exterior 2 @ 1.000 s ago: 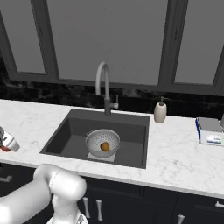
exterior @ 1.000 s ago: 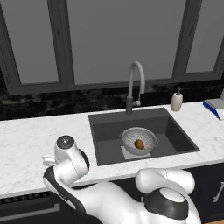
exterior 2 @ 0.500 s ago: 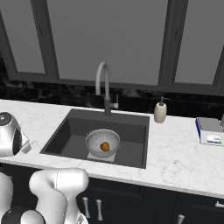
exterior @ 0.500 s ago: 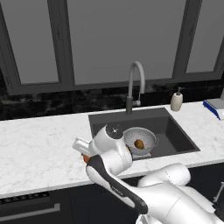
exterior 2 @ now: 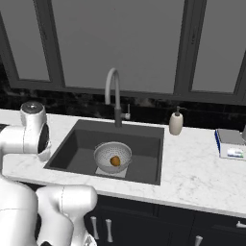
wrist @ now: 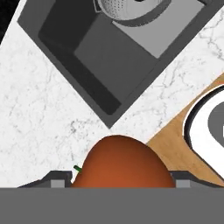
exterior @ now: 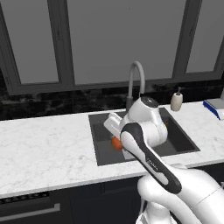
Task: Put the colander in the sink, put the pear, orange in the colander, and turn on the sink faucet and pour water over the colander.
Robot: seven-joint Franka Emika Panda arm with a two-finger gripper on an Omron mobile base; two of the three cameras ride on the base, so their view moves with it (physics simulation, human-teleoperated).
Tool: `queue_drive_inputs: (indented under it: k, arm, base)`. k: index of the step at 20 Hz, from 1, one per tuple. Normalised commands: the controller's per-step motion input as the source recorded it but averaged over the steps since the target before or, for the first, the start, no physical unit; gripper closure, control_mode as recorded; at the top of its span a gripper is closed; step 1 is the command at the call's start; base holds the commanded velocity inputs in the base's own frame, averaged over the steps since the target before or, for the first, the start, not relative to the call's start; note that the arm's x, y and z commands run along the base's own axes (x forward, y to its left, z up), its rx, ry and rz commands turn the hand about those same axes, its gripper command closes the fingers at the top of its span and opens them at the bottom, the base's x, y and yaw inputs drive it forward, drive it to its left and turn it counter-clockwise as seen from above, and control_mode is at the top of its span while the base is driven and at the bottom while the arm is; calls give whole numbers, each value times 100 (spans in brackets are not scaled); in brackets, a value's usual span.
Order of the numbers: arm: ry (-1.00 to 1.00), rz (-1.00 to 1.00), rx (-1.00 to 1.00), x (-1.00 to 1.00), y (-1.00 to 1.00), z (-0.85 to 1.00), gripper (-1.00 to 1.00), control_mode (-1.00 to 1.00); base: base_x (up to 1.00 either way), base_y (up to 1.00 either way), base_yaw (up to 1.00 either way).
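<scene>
- Gripper has the orange sitting right between its two dark finger tips in the hand view, so it's clamped on the fruit, with the jaws spread wide around it. In the left base view you can just catch the orange peeking out beside the white arm.
- Colander is already down in the sink, sitting on the lighter patch at the bottom, and the pear is inside it. So the orange is the last thing to drop in before the water.
- From the hand camera the gripper hangs over the white marble counter, beside the corner of the sink, and the colander is way up at the far edge of the view. Letting go now would be bad, I'd guess: the orange lands on the counter or the bare sink floor and rolls off somewhere.
- It's a round, smooth fruit held by two small tips, so a fast swing could let it slip or twist out.
- Faucet arches over the back of the sink. I'd worry about the arm clipping it on the way in.
- Wooden floor with my own white base on it shows just past the counter's edge too, another thing to knock.
</scene>
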Motion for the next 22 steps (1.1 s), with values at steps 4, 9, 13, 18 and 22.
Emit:
queue_drive_inputs:
  k: [4,9,13,18,22]
  arm:
    - [29,-24,0,-1,-91,100,100,-100]
    - [20,-23,0,2,-98,73,100,-100]
    - [0,-31,7,10,-100,18,100,-100]
    - [-13,-25,15,-32,-100,0,100,-100]
    - [-22,-24,10,-17,-87,-1,100,-100]
  base:
    - [0,0,0]
    - [0,0,0]
    - [0,0,0]
    - [0,0,0]
    - [0,0,0]
